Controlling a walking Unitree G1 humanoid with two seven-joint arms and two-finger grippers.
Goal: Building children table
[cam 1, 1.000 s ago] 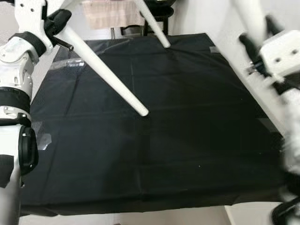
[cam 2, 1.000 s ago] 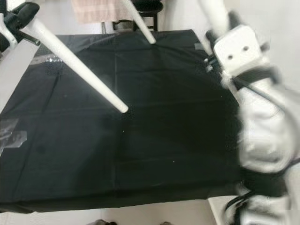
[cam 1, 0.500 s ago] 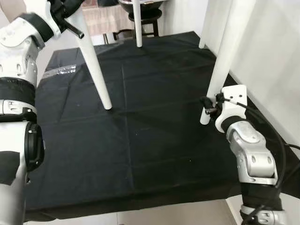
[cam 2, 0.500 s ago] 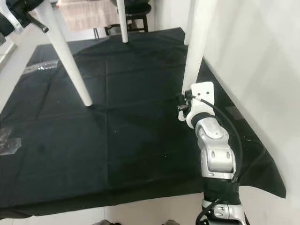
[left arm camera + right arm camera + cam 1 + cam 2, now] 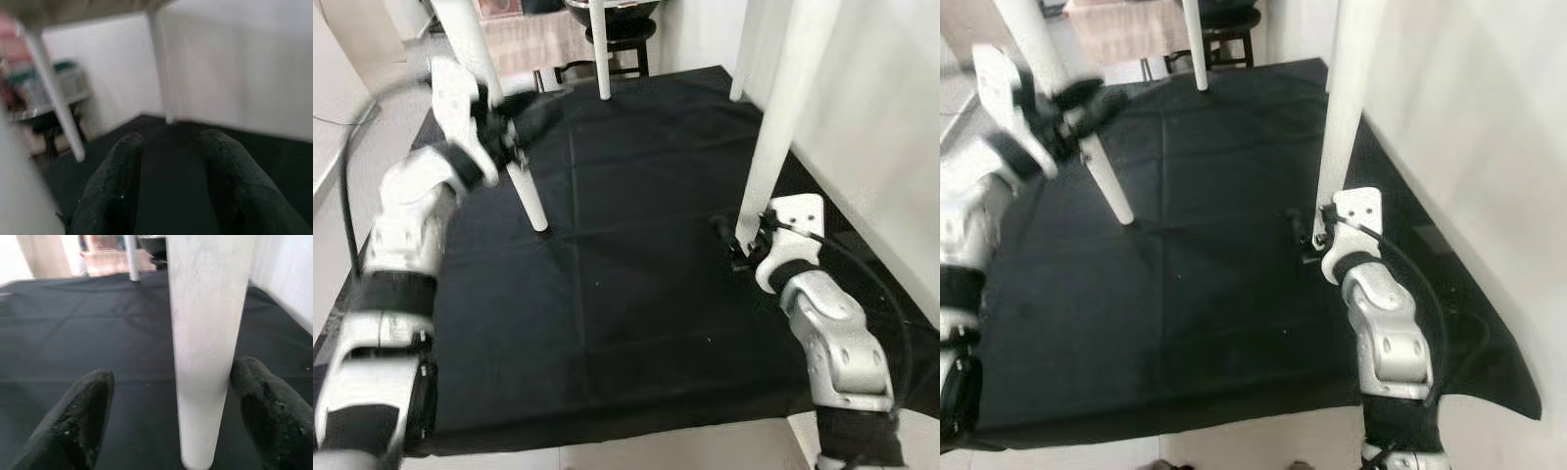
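White table legs stood on the black cloth (image 5: 636, 294). The right gripper (image 5: 171, 426) sat wide open around the near right leg (image 5: 778, 127), probably steadying it. The left gripper (image 5: 168, 161), open and empty, hovered beside the left leg (image 5: 524, 191).

White table legs (image 5: 781, 127) stand on a plain black cloth (image 5: 626, 294); black claw fingers (image 5: 80, 418).
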